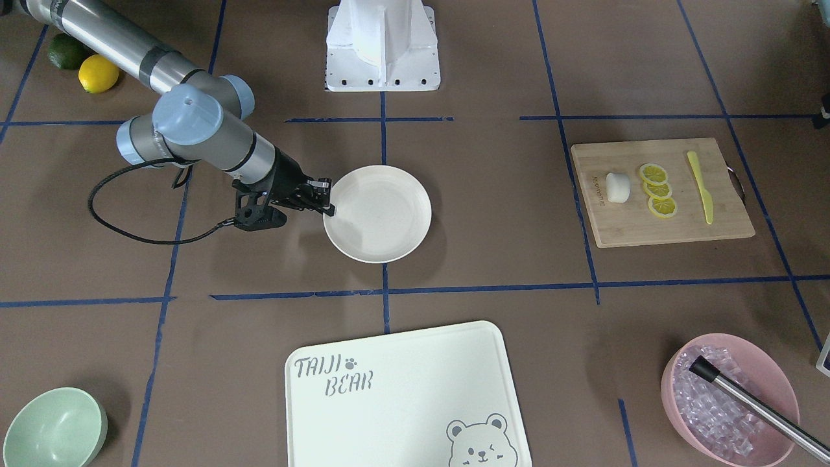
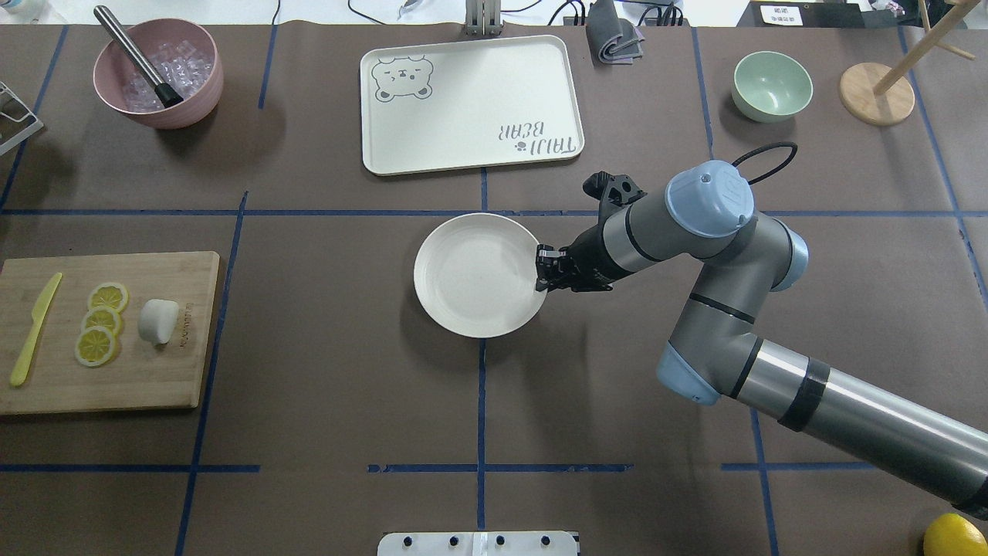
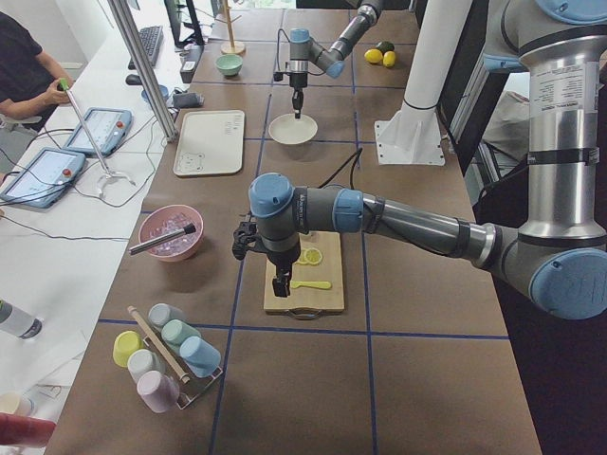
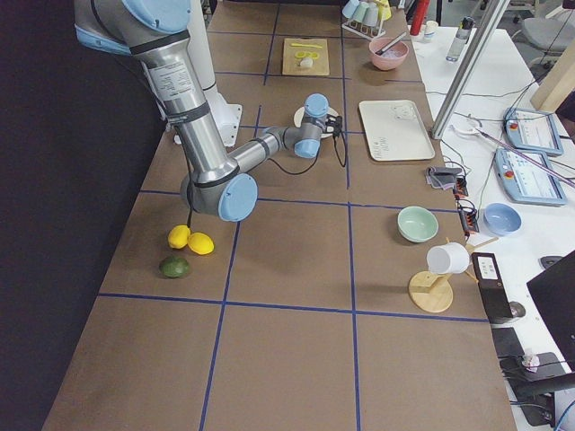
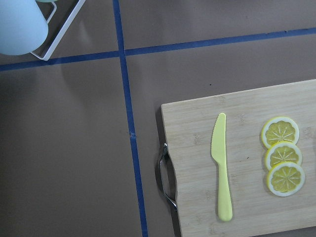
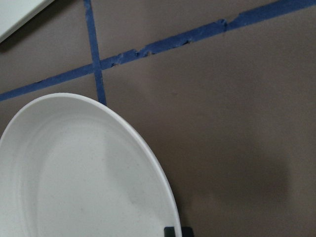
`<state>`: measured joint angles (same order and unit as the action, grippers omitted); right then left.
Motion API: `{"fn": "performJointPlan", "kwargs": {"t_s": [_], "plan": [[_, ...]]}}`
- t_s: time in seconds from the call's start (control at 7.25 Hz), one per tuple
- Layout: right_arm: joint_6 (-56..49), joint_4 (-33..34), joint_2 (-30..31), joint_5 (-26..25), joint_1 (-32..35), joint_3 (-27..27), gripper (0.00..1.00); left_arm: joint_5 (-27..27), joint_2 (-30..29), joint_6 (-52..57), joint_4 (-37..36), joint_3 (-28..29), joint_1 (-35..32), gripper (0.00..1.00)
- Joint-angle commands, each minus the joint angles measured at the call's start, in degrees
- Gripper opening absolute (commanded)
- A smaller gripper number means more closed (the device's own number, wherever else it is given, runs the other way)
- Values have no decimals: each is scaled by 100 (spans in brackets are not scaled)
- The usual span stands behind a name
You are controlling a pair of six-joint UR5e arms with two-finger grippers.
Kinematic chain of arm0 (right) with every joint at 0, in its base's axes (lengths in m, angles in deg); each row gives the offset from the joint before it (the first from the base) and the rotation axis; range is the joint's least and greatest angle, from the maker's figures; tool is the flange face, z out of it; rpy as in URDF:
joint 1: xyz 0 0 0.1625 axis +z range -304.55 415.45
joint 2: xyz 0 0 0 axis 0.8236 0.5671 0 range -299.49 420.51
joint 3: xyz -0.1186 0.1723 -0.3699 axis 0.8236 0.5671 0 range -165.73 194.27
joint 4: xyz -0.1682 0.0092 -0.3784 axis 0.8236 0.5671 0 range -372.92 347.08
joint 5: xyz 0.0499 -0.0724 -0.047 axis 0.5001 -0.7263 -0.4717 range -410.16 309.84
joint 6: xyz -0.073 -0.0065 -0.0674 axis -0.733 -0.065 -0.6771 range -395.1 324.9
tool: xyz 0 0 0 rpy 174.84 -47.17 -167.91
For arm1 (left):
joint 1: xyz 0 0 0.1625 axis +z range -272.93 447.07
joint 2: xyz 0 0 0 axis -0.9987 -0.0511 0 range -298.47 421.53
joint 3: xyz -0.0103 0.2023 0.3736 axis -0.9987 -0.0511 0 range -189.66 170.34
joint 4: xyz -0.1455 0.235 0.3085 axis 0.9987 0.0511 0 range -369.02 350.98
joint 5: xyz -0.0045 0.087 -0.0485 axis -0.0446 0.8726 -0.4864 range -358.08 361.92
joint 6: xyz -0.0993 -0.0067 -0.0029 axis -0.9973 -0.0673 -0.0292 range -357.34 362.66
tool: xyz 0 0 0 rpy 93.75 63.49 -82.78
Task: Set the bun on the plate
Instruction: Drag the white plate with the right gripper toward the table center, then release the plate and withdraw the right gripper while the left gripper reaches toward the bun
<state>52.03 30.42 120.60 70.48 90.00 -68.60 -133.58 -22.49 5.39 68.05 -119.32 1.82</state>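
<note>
The bun (image 1: 617, 187) (image 2: 158, 320), a small white lump, lies on the wooden cutting board (image 1: 668, 230) beside the lemon slices (image 1: 658, 190). The cream plate (image 1: 389, 224) (image 2: 471, 286) is held just above the table's middle. My right gripper (image 1: 326, 198) (image 2: 543, 270) is at the plate's rim and looks shut on it; the right wrist view shows a dark fingertip (image 6: 174, 231) on the rim of the plate (image 6: 74, 187). My left gripper (image 3: 282, 287) hangs over the board's near end. It is open. The left wrist view does not show the bun.
A yellow knife (image 1: 700, 188) lies on the board. The bear-printed tray (image 2: 463, 100), a mint-green bowl (image 2: 772, 85), a pink bowl of ice (image 2: 158, 73), a wooden stand (image 2: 876, 93) and a lemon (image 1: 98, 72) ring the work area. A cup rack (image 3: 166, 355) stands near the left arm.
</note>
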Motion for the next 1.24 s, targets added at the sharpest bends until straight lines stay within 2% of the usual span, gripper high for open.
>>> {"fn": "performJointPlan", "kwargs": {"t_s": [0.0, 0.14, 0.28, 0.41, 0.55, 0.69, 0.83, 0.97, 1.1], "plan": [[15, 69, 2, -67, -115, 26, 0, -12, 0, -1, 1, 6, 0, 100], [15, 78, 2, -84, -132, 34, 3, -12, 0, -1, 1, 6, 0, 100], [15, 78, 28, -162, -185, 43, 18, -12, 0, -1, 1, 6, 0, 100], [15, 78, 29, -155, -185, 43, 24, -12, 0, -1, 1, 6, 0, 100], [24, 78, 29, -154, -176, 26, 49, -12, 0, -1, 1, 15, 0, 100], [24, 87, 29, -163, -168, 0, 99, -12, 0, -1, 1, 23, 0, 100], [15, 87, 46, -102, -37, -122, 99, -12, -96, -1, 36, 50, 18, 100], [15, 87, 429, 124, 191, -559, 99, -21, -166, -314, 167, 41, 61, 100], [-3, 78, 851, 597, 663, -911, 100, -21, -167, -1101, 699, 32, 375, 100]]}}
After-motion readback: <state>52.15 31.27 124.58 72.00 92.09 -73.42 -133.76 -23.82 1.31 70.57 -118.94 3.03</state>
